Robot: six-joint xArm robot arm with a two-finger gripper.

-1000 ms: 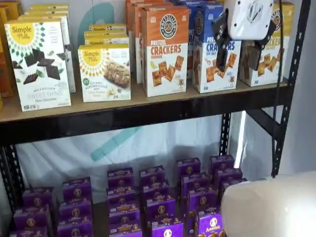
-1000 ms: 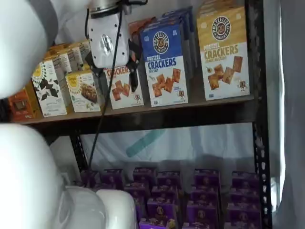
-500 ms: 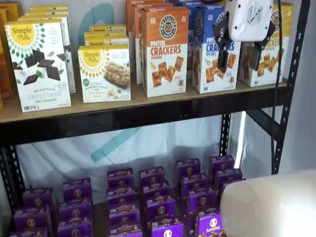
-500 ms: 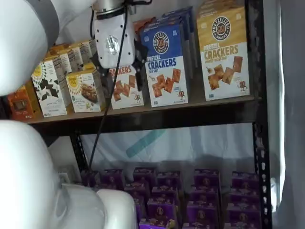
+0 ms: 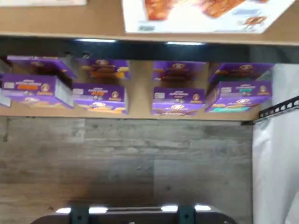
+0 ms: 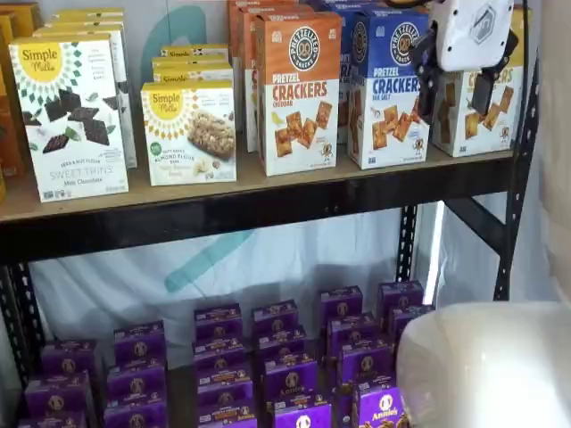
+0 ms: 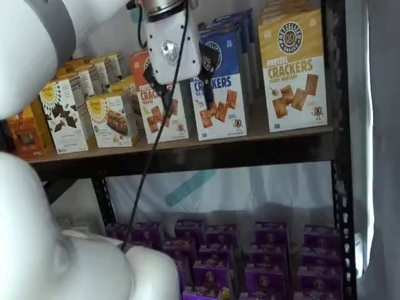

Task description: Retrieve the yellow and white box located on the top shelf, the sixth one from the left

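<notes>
Gripper point(image 6: 455, 100) agape; yellow and white box point(image 6: 484, 111) half-hidden

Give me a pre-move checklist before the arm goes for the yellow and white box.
1. Yellow and white box upright on the top shelf: ok.
2. Gripper jaws open, gap plain: ok.
3. Jaws empty: ok.
4. Gripper lined up with target: not ok in one shelf view, where it hangs before the blue-topped box; cannot tell overall.
5. Room beside the target for the jaws: cannot tell.

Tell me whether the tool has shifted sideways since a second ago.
Yes. In both shelf views the tool has slid right along the top shelf, in one from the blue box toward the yellow and white box, in the other from the orange box toward the blue one.
</notes>
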